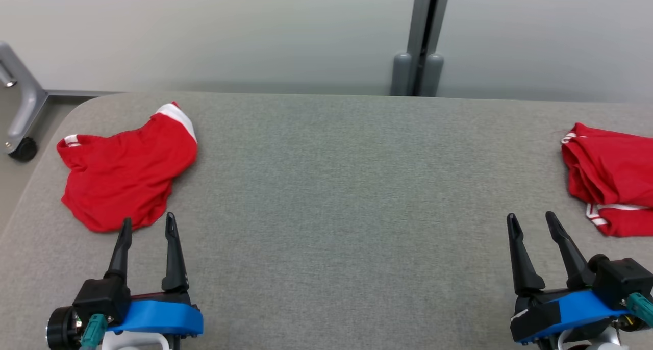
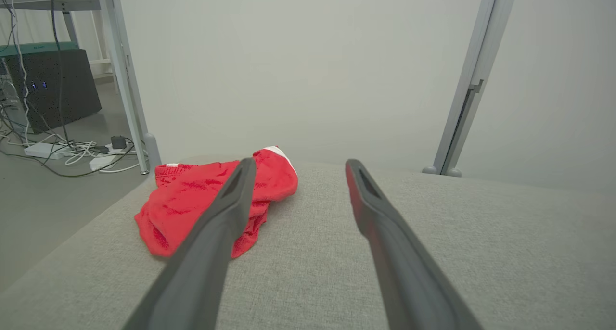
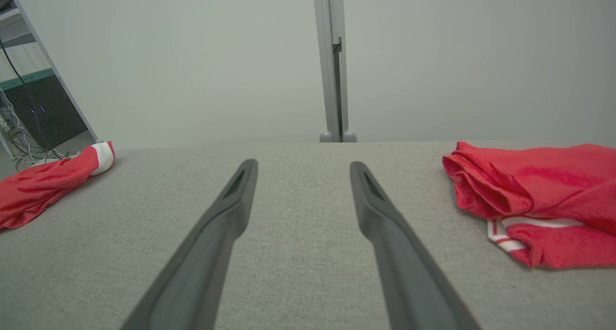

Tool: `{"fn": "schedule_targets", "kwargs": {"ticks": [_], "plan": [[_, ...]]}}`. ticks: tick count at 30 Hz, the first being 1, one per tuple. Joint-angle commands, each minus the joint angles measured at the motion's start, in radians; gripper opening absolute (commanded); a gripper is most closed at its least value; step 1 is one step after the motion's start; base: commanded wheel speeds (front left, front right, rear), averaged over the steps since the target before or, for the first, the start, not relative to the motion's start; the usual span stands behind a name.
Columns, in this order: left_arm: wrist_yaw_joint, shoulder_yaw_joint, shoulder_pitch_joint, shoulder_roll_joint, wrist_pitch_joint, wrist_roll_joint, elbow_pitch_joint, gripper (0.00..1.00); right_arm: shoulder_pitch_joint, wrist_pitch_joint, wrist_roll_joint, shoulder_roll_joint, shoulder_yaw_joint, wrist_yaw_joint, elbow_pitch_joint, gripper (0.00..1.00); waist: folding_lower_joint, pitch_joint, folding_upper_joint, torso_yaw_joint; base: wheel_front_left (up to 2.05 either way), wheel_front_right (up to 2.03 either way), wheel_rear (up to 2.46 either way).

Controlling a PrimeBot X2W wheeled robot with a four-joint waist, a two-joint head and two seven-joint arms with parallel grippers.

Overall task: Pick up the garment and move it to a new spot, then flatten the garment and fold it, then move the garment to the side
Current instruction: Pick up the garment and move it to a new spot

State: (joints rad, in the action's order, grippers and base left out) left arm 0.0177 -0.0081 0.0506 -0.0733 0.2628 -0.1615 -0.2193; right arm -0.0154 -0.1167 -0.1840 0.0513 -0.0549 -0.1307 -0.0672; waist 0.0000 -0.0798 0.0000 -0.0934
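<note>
A crumpled red garment (image 1: 125, 170) with white trim lies on the left part of the grey table (image 1: 347, 197); it also appears as a red heap (image 2: 202, 200) in the left wrist view and at the left edge (image 3: 43, 183) of the right wrist view. My left gripper (image 1: 148, 226) stands open just in front of its near hem, its fingers apart and empty (image 2: 298, 169). A second red garment (image 1: 609, 174), folded over with white stripes, lies at the table's right edge (image 3: 534, 195). My right gripper (image 1: 533, 221) is open and empty, left of that garment (image 3: 303, 169).
A grey partition wall with a vertical post (image 1: 421, 39) runs behind the table. A wheeled metal frame leg (image 1: 20, 120) stands off the table's left corner. Cables and a dark box (image 2: 53, 89) sit on the floor at the far left.
</note>
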Motion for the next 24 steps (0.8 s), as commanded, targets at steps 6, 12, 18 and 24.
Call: {"fn": "schedule_targets", "kwargs": {"ticks": [6, 12, 18, 24], "plan": [[-0.011, 0.018, 0.029, -0.014, 0.003, -0.010, 0.011, 1.00, -0.036, 0.009, 0.016, -0.001, 0.016, 0.000, -0.002, 1.00, 0.0000, -0.035, 0.0000, -0.084, 0.00, 0.00, 0.00], [-0.027, 0.042, 0.024, -0.021, 0.003, -0.018, 0.022, 1.00, -0.052, 0.016, 0.034, -0.001, 0.020, 0.000, -0.012, 1.00, 0.0000, -0.046, 0.0000, -0.177, 0.00, 0.00, 0.00], [-0.034, 0.064, 0.012, -0.029, 0.003, -0.028, 0.032, 1.00, -0.067, 0.027, 0.045, -0.001, 0.024, 0.000, -0.015, 1.00, 0.0000, -0.056, 0.0000, -0.265, 0.00, 0.00, 0.00], [-0.033, 0.073, 0.005, -0.033, 0.003, -0.029, 0.035, 1.00, -0.066, 0.031, 0.052, -0.001, 0.021, 0.000, -0.018, 1.00, 0.0000, -0.059, 0.0000, -0.323, 0.00, 0.00, 0.00]]}}
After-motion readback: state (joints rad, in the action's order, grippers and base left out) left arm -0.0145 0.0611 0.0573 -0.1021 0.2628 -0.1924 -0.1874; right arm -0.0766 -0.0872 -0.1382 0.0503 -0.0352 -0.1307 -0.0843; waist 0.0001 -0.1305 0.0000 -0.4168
